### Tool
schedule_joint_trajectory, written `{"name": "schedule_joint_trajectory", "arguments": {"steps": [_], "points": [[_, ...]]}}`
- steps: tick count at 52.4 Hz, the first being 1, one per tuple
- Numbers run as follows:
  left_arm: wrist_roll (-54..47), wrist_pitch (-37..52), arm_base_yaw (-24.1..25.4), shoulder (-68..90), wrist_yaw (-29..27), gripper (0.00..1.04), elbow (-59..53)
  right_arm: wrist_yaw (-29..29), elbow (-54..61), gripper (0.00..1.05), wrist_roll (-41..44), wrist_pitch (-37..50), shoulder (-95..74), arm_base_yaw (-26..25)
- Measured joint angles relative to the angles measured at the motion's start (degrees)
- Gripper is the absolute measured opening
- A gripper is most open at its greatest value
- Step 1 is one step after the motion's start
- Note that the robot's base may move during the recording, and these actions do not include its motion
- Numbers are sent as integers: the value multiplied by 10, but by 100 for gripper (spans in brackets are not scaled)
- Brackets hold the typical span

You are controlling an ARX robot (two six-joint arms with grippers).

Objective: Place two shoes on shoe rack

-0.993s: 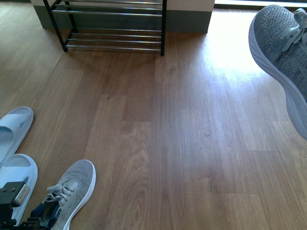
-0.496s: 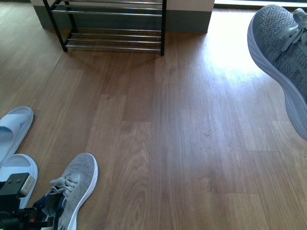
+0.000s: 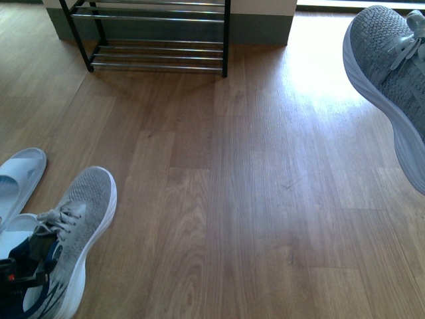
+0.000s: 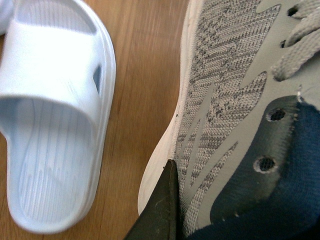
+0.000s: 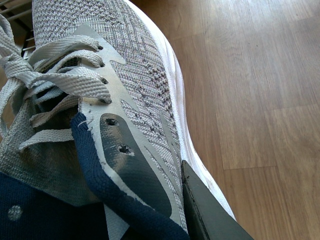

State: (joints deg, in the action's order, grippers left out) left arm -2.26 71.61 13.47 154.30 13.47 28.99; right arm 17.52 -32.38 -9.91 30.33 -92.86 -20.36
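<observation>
While the left gripper (image 3: 23,269) is clamped on the collar of the left-hand sneaker (image 3: 76,226), one dark finger (image 4: 161,210) presses against the grey knit side just above the white sole and the other is hidden inside the navy lining. This sneaker sits at the near left of the wooden floor (image 3: 252,199), toe pointing toward the shoe rack (image 3: 156,33), overlapping the nearer of two white slides (image 3: 20,173); whether its sole is off the floor cannot be told. The right gripper (image 5: 150,220) is closed on the right-hand sneaker (image 3: 392,73) the same way, with a finger (image 5: 205,210) flat against its outer side. That sneaker hangs in the air at the far right. The rack stands against the far wall, well apart from both sneakers.
</observation>
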Motion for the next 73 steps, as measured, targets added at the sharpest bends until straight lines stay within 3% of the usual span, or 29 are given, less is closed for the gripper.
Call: {"name": "schedule_joint_trajectory", "arguments": {"steps": [3,6,11,17,26,33,40,56,73], "points": [[14,28,-6,-4,-13,1,-10,0,0,1,0,0,0,0],[39,-160,-39,-153,-59,1,-88,-2,0,1,0,0,0,0],[66,-428,-47,-438,-73,1,-205,2,0,1,0,0,0,1],[72,-634,-41,-716,-69,1,-212,-2,0,1,-1,0,0,0],[40,-831,-19,-1151,-69,1,-156,1,0,1,-2,0,0,0],[14,-898,-19,-1246,-92,1,-113,0,0,1,-2,0,0,0],[-1,-962,-50,-1293,-152,1,-86,-1,0,1,-2,0,0,0],[8,-1019,-214,-1327,-271,1,-17,-1,0,1,-2,0,0,0],[26,-1019,-226,-1324,-296,1,-10,-1,0,1,-2,0,0,0]]}}
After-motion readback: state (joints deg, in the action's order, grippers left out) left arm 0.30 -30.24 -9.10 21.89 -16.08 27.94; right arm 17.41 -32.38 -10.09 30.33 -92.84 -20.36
